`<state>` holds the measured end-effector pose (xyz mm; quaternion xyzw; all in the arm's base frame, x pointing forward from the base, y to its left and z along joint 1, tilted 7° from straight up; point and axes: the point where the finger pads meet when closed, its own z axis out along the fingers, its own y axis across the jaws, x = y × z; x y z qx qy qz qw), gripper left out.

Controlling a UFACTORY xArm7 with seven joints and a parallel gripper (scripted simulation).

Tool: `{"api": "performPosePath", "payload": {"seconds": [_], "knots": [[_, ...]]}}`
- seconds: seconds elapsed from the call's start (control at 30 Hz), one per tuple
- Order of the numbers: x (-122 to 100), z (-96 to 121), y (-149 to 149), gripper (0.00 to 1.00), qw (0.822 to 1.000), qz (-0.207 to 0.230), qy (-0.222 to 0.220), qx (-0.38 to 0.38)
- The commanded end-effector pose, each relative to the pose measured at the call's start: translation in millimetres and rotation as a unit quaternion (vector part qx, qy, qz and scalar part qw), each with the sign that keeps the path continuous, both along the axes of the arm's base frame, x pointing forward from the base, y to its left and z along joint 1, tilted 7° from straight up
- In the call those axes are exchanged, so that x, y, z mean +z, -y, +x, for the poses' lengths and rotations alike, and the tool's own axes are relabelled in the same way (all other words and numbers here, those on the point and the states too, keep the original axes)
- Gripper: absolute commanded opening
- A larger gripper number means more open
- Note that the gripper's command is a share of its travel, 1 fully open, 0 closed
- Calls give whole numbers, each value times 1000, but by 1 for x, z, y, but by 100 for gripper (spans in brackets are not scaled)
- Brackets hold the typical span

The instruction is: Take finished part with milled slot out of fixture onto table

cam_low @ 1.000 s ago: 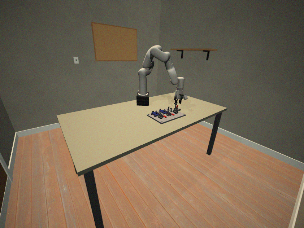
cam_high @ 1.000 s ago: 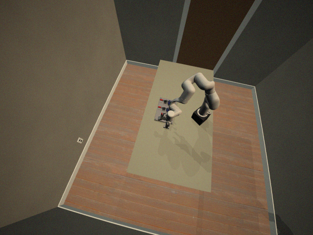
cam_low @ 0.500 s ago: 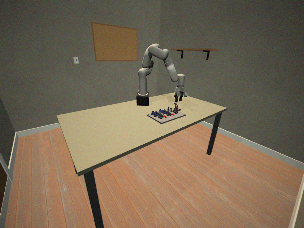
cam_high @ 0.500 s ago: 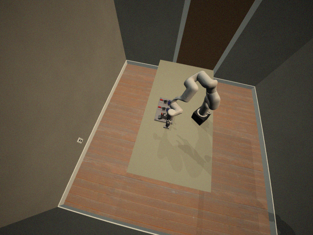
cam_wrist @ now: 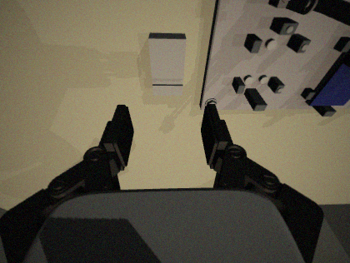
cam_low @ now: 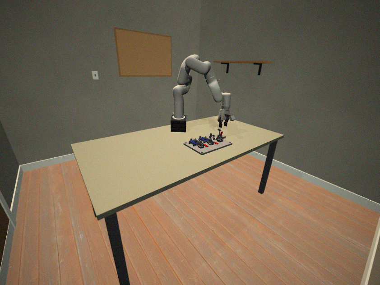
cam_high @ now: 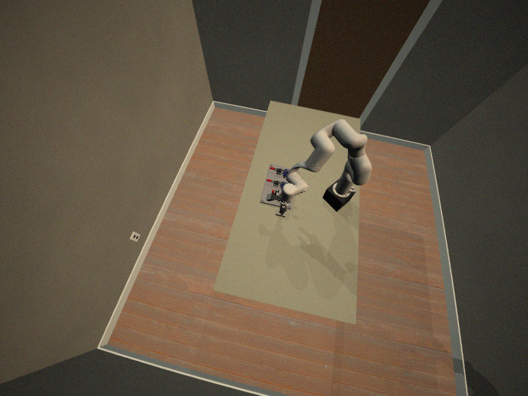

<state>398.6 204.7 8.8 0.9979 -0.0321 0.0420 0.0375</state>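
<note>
The finished part [cam_wrist: 167, 62], a pale grey block with a thin dark slot line, lies flat on the table just left of the fixture plate [cam_wrist: 233, 50] [cam_high: 264, 198] [cam_low: 202, 150]. My gripper [cam_wrist: 167, 117] [cam_high: 281, 212] [cam_low: 223, 124] is open and empty. It hangs above the table, short of the part and clear of it. One blue blank [cam_wrist: 333, 89] shows at the plate's right edge in the wrist view. Two blue blanks [cam_low: 193, 141] [cam_low: 202, 138] sit in their nests with red clamp handles [cam_low: 206, 145] lying low. A third red handle [cam_low: 221, 133] stands raised by the empty nest [cam_wrist: 258, 81].
Black stops and white rest pads [cam_wrist: 271, 43] stick up from the fixture plate close to my right finger. The arm's base [cam_low: 178, 124] [cam_high: 338, 197] stands at the back of the table. The table edge [cam_low: 254, 147] runs near the plate.
</note>
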Motion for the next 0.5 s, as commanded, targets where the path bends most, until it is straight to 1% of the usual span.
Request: {"api": "performPosePath", "payload": {"seconds": [0.0,0.2,0.43,0.47], "knots": [[2,1,-1,69,1000,1,2,0],[8,1,-1,69,1000,1,2,0],[26,-1,-3,69,1000,1,2,0],[26,-1,-3,69,1000,1,2,0]]}}
